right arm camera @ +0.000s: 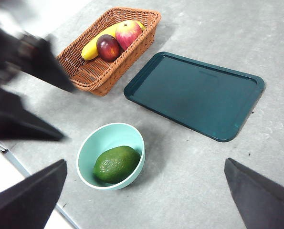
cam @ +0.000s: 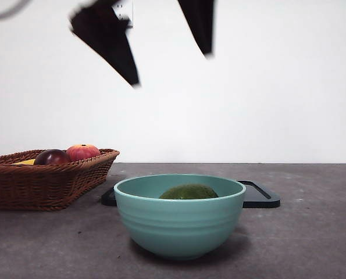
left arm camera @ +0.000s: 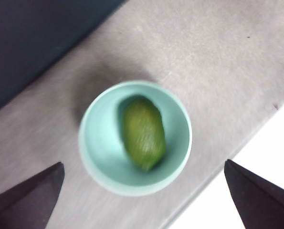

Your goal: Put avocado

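Avocado (right arm camera: 116, 164) lies in the bowl (right arm camera: 87, 148) on the desk (right arm camera: 189, 181), smooth, firm and likely a bit slippery, so pinch it across its fat middle. Left gripper (left arm camera: 144, 200) hangs above it with jaws wide and empty; right gripper (right arm camera: 144, 200) waits high, also wide and empty.

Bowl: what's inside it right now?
The bowl holds only the avocado, lying on its side. The bowl's floor beneath the fruit is covered.

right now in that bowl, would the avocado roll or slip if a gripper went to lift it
Probably a bit of both. The avocado is smooth and egg-shaped, so jaws closing off-centre could squeeze it sideways. It lies loose on the curved floor of the bowl, so a nudge would likely rock it. It looks solid, not floppy.
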